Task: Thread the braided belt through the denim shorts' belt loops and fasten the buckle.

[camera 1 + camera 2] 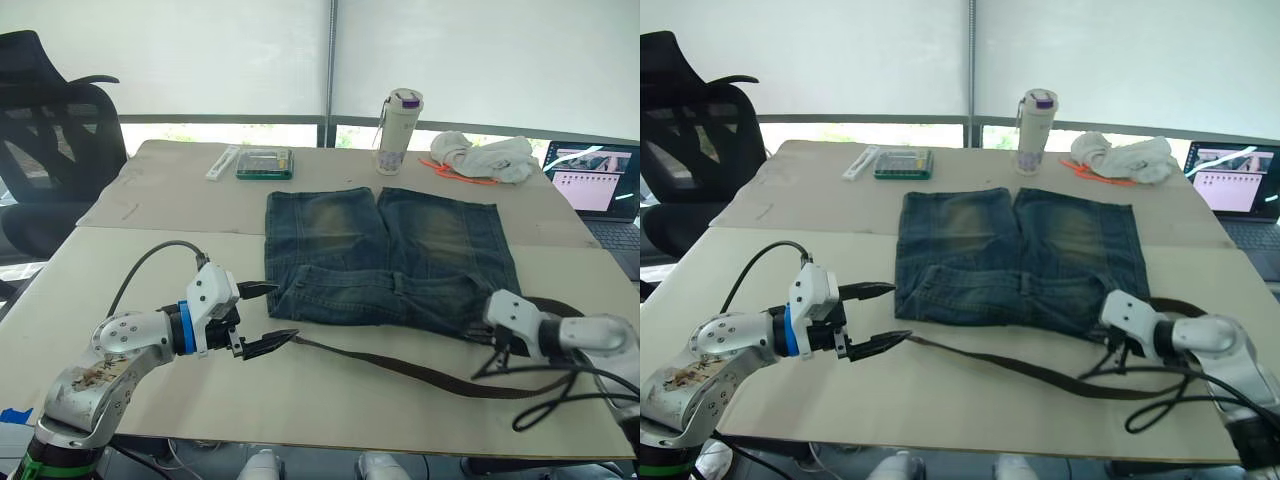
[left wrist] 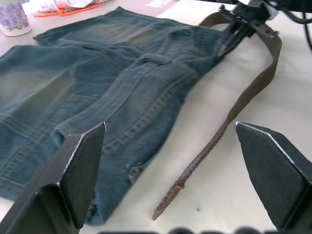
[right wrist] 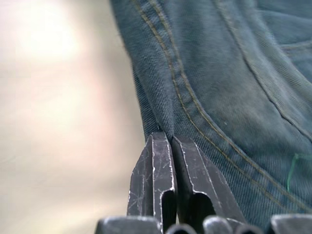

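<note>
My left gripper (image 1: 262,318) stood open, the braided belt (image 2: 229,122) tip lying free between its fingers, beside the denim shorts (image 1: 385,255). Right gripper (image 3: 171,168) pinched shut on the waistband edge. Belt looked limp, light; best taken near the stiffer tip.

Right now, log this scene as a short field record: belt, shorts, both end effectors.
belt: braided belt lies on the table in front of the denim shorts, threaded through no loop that shows
belt tip: free, near the left end effector
left end effector: open, holding nothing
right end effector: shut on the shorts' edge
behind shorts: bottle, white cloth
</note>
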Controlling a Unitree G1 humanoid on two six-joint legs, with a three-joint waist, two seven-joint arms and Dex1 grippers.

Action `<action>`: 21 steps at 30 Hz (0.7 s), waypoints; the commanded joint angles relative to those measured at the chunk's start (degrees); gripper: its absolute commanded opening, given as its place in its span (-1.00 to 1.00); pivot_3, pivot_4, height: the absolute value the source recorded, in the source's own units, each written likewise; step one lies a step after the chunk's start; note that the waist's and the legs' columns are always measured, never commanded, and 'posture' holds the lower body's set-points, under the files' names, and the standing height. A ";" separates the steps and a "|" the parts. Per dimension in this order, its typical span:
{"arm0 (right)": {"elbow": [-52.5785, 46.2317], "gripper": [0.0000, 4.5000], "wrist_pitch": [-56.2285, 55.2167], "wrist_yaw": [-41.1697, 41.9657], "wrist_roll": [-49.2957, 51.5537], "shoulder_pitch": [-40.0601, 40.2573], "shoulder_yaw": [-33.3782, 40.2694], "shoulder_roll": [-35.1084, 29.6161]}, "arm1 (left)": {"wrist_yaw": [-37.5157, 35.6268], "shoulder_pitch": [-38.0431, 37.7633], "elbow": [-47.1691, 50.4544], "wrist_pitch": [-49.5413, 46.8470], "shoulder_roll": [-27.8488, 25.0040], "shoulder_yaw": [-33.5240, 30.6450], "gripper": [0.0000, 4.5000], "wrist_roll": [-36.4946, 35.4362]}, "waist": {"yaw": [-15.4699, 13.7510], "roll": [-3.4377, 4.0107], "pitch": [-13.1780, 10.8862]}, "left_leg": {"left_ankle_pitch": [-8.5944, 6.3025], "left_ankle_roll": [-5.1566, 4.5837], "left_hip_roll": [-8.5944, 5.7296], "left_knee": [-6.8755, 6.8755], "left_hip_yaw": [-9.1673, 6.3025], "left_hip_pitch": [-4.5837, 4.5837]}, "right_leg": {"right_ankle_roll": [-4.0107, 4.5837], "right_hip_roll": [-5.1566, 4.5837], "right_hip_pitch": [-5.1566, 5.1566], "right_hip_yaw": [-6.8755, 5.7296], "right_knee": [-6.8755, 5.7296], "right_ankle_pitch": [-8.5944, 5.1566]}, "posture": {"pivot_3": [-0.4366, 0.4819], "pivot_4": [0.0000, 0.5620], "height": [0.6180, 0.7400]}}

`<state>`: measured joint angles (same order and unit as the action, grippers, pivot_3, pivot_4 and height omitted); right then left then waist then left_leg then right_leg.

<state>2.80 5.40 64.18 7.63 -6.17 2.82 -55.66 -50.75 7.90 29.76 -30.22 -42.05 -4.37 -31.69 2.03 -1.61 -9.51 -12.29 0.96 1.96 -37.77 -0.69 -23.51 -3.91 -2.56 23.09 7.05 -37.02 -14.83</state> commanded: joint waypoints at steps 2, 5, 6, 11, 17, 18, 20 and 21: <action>-7.87 -0.98 3.05 3.45 5.56 6.00 4.92 -2.48 | -0.66 -0.17 2.46 0.21 -0.90 -0.14 1.00 -0.81 | 0.12 0.00 0.00 | 0.00 0.00 0.02 0.00 0.00 0.02 | 0.00 0.02 -0.01 0.00 -0.01 -0.01 | -0.05 -0.47 0.96; -7.13 -0.98 2.13 2.78 4.14 6.78 6.02 -3.99 | -1.14 -0.11 2.47 0.12 -1.32 -0.08 1.00 -0.88 | 0.54 0.00 0.00 | 0.00 0.00 0.01 0.00 0.01 0.04 | 0.00 0.02 -0.01 0.02 -0.01 0.00 | -0.05 -0.47 0.96; -7.10 -0.98 2.24 2.70 3.86 6.94 6.10 -4.44 | -1.26 -0.09 2.44 0.14 -1.40 -0.13 1.00 -0.87 | 0.57 0.00 0.00 | 0.00 0.00 0.01 0.00 0.02 0.06 | 0.00 0.02 -0.01 0.02 -0.01 0.00 | -0.05 -0.47 0.96; -13.03 -0.39 12.24 6.29 12.27 8.96 12.96 -7.90 | -2.65 0.42 2.07 -0.15 -2.76 -0.81 1.00 -1.36 | 0.39 0.04 -0.03 | 0.00 0.00 0.00 0.00 0.02 0.05 | 0.00 0.01 -0.01 0.02 -0.01 -0.01 | -0.05 -0.47 0.96; -25.98 0.57 24.97 3.87 22.66 6.66 15.15 -7.50 | -5.43 0.23 1.83 -0.16 -4.87 -1.15 1.00 -2.30 | 0.74 -0.03 -0.04 | 0.00 0.00 0.05 -0.01 0.00 0.07 | -0.01 0.05 -0.03 0.01 -0.01 -0.02 | -0.05 -0.47 0.96; -27.82 0.69 26.24 2.74 23.51 5.68 14.25 -6.82 | -5.94 0.25 1.70 -0.06 -5.25 -1.16 1.00 -2.38 | 0.86 -0.03 -0.04 | 0.00 0.00 0.08 -0.01 0.01 0.08 | -0.05 0.09 -0.01 0.01 -0.01 -0.04 | -0.05 -0.47 0.96; -32.95 0.84 28.57 0.58 24.14 3.37 8.64 -4.66 | -8.02 0.42 0.39 1.22 -6.67 -1.33 1.00 -1.77 | 0.85 -0.03 -0.04 | 0.00 0.00 0.11 0.00 0.00 0.09 | -0.13 0.13 0.00 0.01 -0.03 -0.11 | -0.05 -0.47 0.96; -34.68 0.84 29.43 -0.67 23.51 2.27 5.53 -3.58 | -8.94 0.55 -0.37 1.88 -7.28 -1.37 1.00 -1.31 | 0.75 -0.04 -0.05 | 0.00 0.00 0.11 0.00 0.00 0.08 | -0.13 0.12 0.00 0.00 -0.03 -0.11 | -0.05 -0.47 0.96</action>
<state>-28.01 33.04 65.27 30.48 -2.81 11.70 -60.15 -58.05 7.89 30.13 -30.00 -48.19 -4.44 -33.04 2.77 -1.65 -9.56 -12.29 0.96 2.07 -37.77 -0.69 -23.46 -4.03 -2.44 23.11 7.05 -37.04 -14.94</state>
